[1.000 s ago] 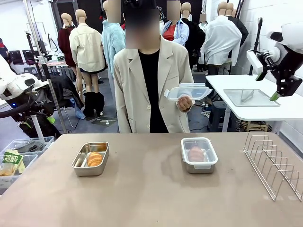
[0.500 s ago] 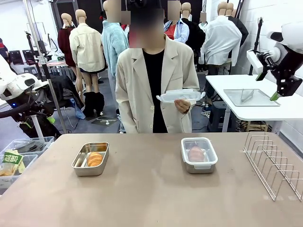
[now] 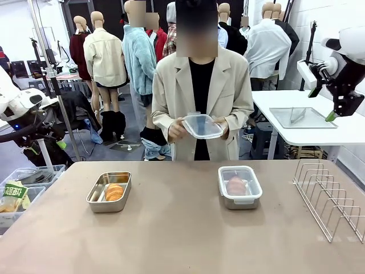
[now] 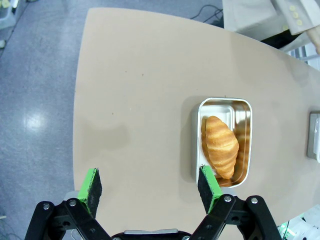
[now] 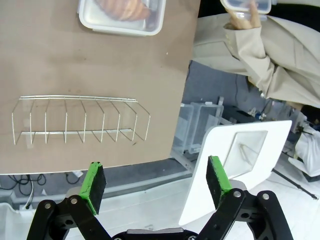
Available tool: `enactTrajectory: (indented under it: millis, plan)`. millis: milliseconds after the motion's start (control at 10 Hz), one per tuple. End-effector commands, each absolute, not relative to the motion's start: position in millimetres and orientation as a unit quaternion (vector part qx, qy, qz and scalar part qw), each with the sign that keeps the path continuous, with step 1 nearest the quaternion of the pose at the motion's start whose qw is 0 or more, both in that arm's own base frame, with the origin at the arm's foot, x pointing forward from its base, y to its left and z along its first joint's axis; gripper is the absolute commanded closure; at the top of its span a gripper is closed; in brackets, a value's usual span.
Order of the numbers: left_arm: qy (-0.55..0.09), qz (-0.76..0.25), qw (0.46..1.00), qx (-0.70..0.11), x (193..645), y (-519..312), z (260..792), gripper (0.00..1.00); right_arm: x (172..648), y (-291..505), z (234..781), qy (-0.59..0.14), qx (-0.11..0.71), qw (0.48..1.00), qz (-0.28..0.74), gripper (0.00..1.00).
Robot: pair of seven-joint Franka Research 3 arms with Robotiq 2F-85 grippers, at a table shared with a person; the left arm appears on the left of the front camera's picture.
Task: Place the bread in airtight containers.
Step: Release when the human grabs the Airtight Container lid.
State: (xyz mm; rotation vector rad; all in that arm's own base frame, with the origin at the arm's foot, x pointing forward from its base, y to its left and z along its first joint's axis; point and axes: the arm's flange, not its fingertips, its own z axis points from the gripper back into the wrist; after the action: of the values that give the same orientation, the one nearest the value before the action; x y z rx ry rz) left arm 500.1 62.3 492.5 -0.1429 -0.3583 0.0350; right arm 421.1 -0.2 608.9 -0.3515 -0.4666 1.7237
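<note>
Just ahead of our left gripper (image 4: 150, 189), jaws spread and empty, the open tin (image 4: 225, 142) holds a croissant roll (image 4: 220, 145), long axis pointing away. Person's hands (image 3: 175, 129) hold its lid (image 3: 202, 125); right gripper (image 5: 156, 185) also spread, farther off.

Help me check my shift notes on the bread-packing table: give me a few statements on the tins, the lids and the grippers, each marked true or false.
1. The left tin holds a roll and has no lid on it. True.
2. The right tin stands uncovered. False: a clear white-rimmed lid sits on it, with a roll showing through.
3. The person holds a clear lid in both hands, above the table's far edge. True.
4. The left gripper is shut on the roll. False: its jaws stand open, holding nothing.
5. The wire rack stands between the two tins. False: it stands at the table's right side, beyond the right tin.
</note>
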Motion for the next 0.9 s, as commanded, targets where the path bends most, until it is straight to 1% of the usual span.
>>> enactTrajectory:
  millis: [0,800]
  plan:
    - [-0.178,0.016,0.982,-0.065,499.4,64.1,494.2,0.00,421.0,-0.2,608.2,-0.208,-0.147,0.610,0.750,0.00]
    - [-0.178,0.016,0.982,-0.065,499.4,64.1,494.2,0.00,421.0,-0.2,608.2,-0.208,-0.147,0.610,0.750,0.00]
